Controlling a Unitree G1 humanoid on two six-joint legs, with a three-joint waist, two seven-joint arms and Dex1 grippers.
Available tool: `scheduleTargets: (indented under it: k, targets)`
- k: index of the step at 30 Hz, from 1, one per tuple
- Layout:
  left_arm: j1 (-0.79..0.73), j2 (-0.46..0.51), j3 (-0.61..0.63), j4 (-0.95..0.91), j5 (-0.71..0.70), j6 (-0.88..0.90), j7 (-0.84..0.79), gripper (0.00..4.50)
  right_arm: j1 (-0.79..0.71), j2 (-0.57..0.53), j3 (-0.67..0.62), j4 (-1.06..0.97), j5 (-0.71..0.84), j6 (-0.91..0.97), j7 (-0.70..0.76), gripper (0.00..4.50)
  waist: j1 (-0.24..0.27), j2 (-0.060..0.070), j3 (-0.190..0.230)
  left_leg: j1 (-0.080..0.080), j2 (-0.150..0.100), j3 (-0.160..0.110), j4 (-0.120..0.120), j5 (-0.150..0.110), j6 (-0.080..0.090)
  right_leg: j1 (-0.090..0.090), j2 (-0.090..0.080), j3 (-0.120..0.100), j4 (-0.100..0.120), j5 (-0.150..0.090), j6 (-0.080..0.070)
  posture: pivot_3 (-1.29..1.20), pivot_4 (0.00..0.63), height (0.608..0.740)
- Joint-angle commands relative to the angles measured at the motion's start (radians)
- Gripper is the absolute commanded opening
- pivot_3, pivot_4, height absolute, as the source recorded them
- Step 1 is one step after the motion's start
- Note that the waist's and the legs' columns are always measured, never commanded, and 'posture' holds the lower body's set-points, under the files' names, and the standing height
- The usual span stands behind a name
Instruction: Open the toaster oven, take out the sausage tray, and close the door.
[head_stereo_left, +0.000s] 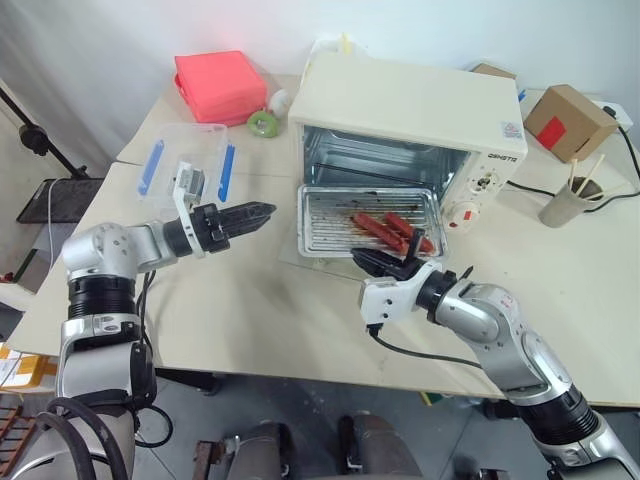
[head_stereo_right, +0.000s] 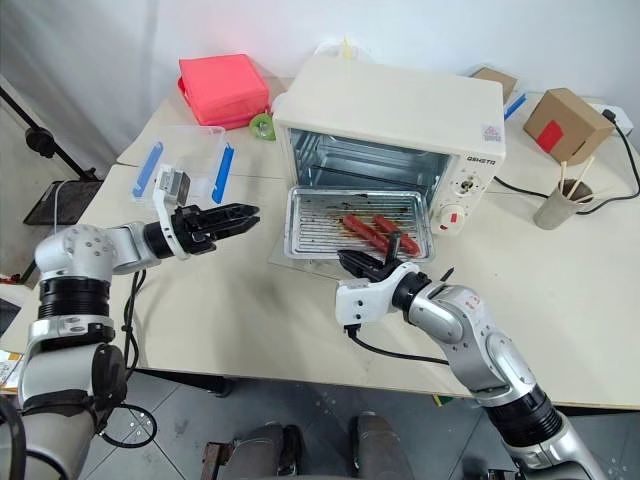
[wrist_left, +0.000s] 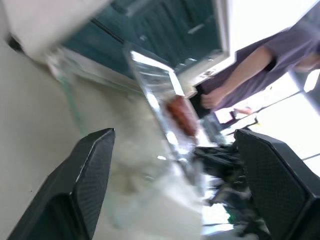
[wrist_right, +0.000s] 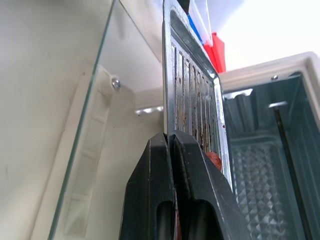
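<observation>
The toaster oven (head_stereo_left: 400, 120) stands toward the far edge of the table (head_stereo_left: 250, 320) with its door (wrist_right: 75, 150) dropped flat, the glass lying over the tabletop in front of the cavity. The sausage tray (head_stereo_left: 368, 222) is drawn out of the cavity and sits above that lowered door, a few red sausages (head_stereo_left: 390, 232) lying toward its right side. The right gripper (head_stereo_left: 385, 265) is clamped on the tray's front rim, fingers pinched tight on the thin metal lip, and that is where most of the risk lies: a single pinch at one edge leaves the tray free to pivot, so if it is lifted clear of the door it may tip and let the sausages roll toward the low side or off onto the table. The greasy metal could also slide out of the fingers. The left gripper (head_stereo_left: 245, 215) hangs with its fingers spread wide and holding nothing, above the table to the left of the door, near the clear plastic box (head_stereo_left: 190, 160) by the left edge. If it swings in to help or reaches for the door handle before the tray is out of the way, it could knock the tray's left side. Lifting the door too soon would push the tray back or trap it.
</observation>
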Motion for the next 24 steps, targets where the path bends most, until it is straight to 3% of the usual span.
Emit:
scheduleTargets:
  k: [1, 9, 14, 23, 24]
  targets:
    - [-0.013, -0.002, 0.030, -0.057, -0.039, 0.121, 0.071, 4.03, -0.033, -0.004, 0.002, -0.020, 0.043, -0.064, 0.018, 0.03, 0.000, 0.000, 0.000, 0.000, 0.000, 0.000, 0.000, 0.000, 0.000, 0.000, 0.000, 0.000, 0.000, 0.000, 0.000, 0.00, 0.150, 0.740]
    - [-0.040, -0.097, 0.159, -0.070, -0.083, 0.285, 0.203, 4.03, -0.099, -0.004, 0.020, 0.048, 0.090, -0.147, 0.077, 0.03, 0.002, 0.000, 0.000, 0.000, 0.000, 0.000, 0.001, 0.000, 0.000, 0.000, 0.000, 0.000, 0.000, 0.000, 0.000, 0.00, 0.150, 0.740]
    - [-0.010, -0.162, 0.179, -0.087, -0.127, 0.309, 0.275, 2.88, -0.125, 0.011, 0.030, 0.073, 0.102, -0.164, 0.094, 0.00, 0.001, 0.000, 0.000, 0.000, 0.000, 0.000, 0.002, 0.000, 0.000, 0.000, 0.000, 0.000, 0.001, 0.000, 0.000, 0.00, 0.150, 0.740]
    - [0.024, -0.179, 0.197, -0.047, -0.261, 0.309, 0.445, 0.08, -0.128, 0.027, 0.035, 0.069, 0.198, -0.114, 0.157, 0.00, 0.003, 0.000, 0.000, 0.001, 0.000, 0.000, 0.002, 0.000, -0.001, 0.000, 0.000, 0.000, 0.001, 0.000, 0.000, 0.00, 0.150, 0.740]
    - [0.021, -0.176, 0.198, -0.031, -0.284, 0.309, 0.460, 0.02, -0.132, 0.032, 0.031, 0.069, 0.213, -0.113, 0.157, 0.00, 0.003, 0.000, 0.000, 0.001, 0.000, 0.000, 0.002, 0.000, -0.001, 0.000, 0.000, 0.000, 0.001, 0.000, 0.000, 0.00, 0.150, 0.740]
